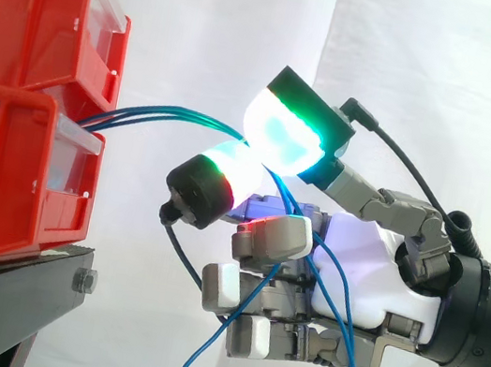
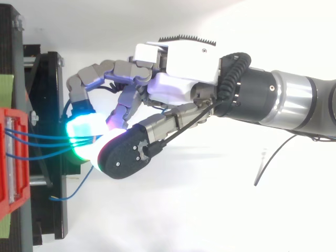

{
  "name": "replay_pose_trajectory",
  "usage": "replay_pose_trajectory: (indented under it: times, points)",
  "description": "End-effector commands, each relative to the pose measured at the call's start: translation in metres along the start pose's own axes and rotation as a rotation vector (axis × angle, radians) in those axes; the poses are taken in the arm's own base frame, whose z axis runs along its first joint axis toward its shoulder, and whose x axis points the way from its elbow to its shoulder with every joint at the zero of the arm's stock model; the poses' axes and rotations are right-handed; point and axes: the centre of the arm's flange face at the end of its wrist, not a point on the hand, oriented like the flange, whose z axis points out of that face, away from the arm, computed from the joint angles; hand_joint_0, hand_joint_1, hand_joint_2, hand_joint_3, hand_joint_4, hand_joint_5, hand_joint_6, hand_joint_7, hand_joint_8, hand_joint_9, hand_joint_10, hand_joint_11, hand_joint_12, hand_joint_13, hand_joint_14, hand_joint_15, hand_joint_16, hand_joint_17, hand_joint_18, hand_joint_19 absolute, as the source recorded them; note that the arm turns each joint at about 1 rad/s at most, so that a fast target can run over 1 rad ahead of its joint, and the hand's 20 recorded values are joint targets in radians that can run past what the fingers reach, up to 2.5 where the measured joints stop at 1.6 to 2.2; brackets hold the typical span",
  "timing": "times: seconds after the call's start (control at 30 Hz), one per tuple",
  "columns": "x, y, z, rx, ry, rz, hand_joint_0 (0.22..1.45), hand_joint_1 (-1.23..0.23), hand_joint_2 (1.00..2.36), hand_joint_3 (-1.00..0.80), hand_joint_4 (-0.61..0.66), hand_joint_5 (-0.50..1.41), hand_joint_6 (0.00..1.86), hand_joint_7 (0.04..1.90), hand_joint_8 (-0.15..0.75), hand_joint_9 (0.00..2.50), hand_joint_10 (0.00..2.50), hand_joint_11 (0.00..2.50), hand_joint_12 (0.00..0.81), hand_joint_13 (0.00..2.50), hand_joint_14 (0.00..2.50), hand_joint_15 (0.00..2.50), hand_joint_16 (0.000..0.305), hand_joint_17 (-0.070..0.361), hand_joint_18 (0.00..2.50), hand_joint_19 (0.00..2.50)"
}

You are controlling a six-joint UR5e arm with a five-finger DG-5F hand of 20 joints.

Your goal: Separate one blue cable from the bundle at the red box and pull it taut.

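Observation:
Several thin blue cables [image 1: 171, 118] come out from between the two stacked red boxes [image 1: 28, 12] at the left and run right, nearly level, to my hand [image 1: 363, 271]. Two glowing green and cyan fingertips [image 1: 278, 132] close together on the cables just right of the boxes. From the pinch the cables drop across the palm and hang below it. In the top view the blue cables [image 2: 42, 137] fan out from the red box [image 2: 10, 157] and converge at the green pad [image 2: 84, 131] of the hand [image 2: 184, 58]. The other fingers are curled by the palm.
The red boxes stand on a black stand [image 1: 7, 294] with a bolt at its corner. A loose blue cable end [image 2: 68, 194] curls over the stand's edge. A thin dark wire [image 2: 273, 157] lies on the white surface under the arm. A white curtain is behind.

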Motion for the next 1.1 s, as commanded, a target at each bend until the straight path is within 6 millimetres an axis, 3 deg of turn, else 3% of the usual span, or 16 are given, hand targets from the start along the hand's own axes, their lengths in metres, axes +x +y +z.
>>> replay_pose_trajectory:
  times: [0.0,0.4,0.53,0.77,0.97,1.07]
  points:
    - [-0.0009,0.0001,0.0,0.0,-0.001,0.0,0.62,-0.46,1.02,-0.23,0.04,-0.12,0.72,1.36,0.304,1.23,0.03,1.18,0.412,1.0,0.03,0.7,0.054,0.121,0.9,0.9]
    - [-0.0019,0.0003,0.0,0.0,-0.001,0.0,0.6,-0.51,1.01,-0.36,0.05,-0.13,0.75,1.32,0.315,1.24,0.03,1.22,0.411,1.01,0.03,0.7,0.054,0.12,0.91,0.9]
    - [-0.0019,0.0003,0.0,0.0,-0.001,0.0,0.54,-0.56,1.0,-0.5,0.05,-0.13,0.75,1.32,0.325,1.25,0.03,1.23,0.424,1.02,0.03,0.7,0.057,0.127,0.93,0.88]
    - [-0.002,0.0003,0.0,0.0,-0.002,0.0,0.46,-0.6,1.0,-0.5,0.08,-0.13,0.76,1.28,0.357,1.26,0.03,1.21,0.45,1.04,0.02,0.68,0.063,0.142,0.98,0.83]
    - [-0.0019,0.0006,0.0003,-0.003,-0.002,-0.003,0.61,-0.7,1.0,-0.48,0.04,-0.12,0.76,1.33,0.316,1.25,0.03,1.24,0.405,1.02,0.03,0.7,0.053,0.12,0.91,0.88]
    - [-0.0018,0.0009,0.0006,-0.006,-0.001,-0.002,0.62,-0.76,1.01,-0.31,0.01,-0.12,0.75,1.42,0.312,1.25,0.04,1.27,0.408,1.02,0.03,0.7,0.053,0.118,0.91,0.87]
